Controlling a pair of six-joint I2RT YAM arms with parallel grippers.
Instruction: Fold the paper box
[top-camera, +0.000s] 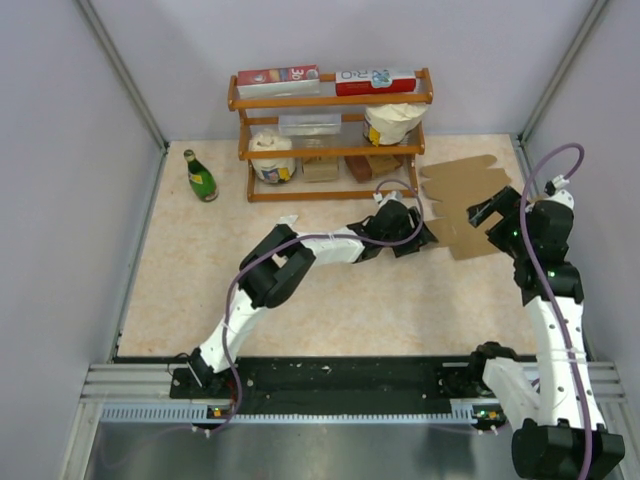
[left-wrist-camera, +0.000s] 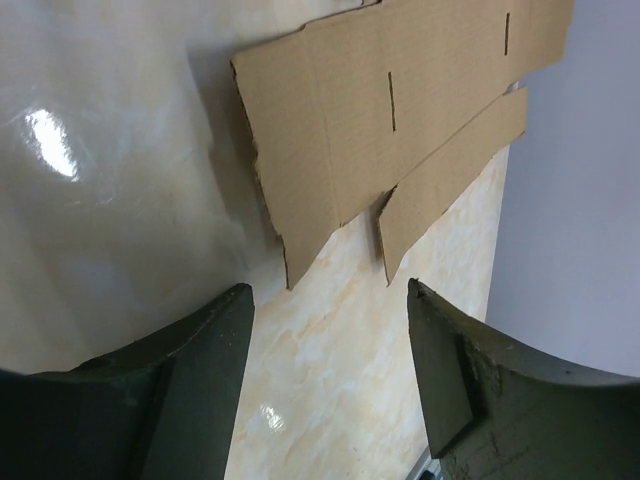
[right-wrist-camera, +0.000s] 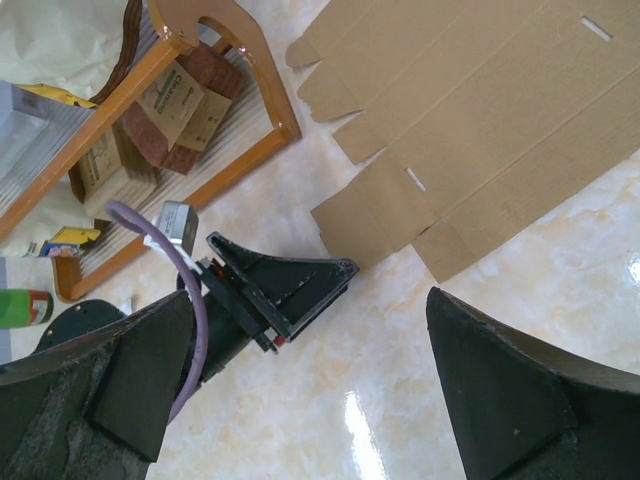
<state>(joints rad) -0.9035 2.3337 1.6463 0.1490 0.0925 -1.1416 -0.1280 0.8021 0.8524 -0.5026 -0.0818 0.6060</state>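
Top external view: the paper box (top-camera: 462, 205) lies unfolded and flat on the table (top-camera: 300, 290), at the far right. Its scalloped tabs face left toward the wooden shelf (top-camera: 330, 130). My right arm covers its right side, so from above I cannot judge its long axis. In the left wrist view the sheet (left-wrist-camera: 400, 110) stretches diagonally, from a ragged corner near the middle up toward the top right, with two short slits cut in it.

My left claw (top-camera: 422, 236) sits just beside the sheet's near-left corner, jaws apart with bare table between them (left-wrist-camera: 328, 290). My right claw (top-camera: 490, 212) hangs over the sheet's right part, spread wide and holding nothing (right-wrist-camera: 310, 298).

The sheet's far-left edge is near the shelf foot (right-wrist-camera: 270, 110), and the right wall stands close along its other side. The widest free tabletop is near and left. A green bottle (top-camera: 200, 175) stands well apart at the far left.
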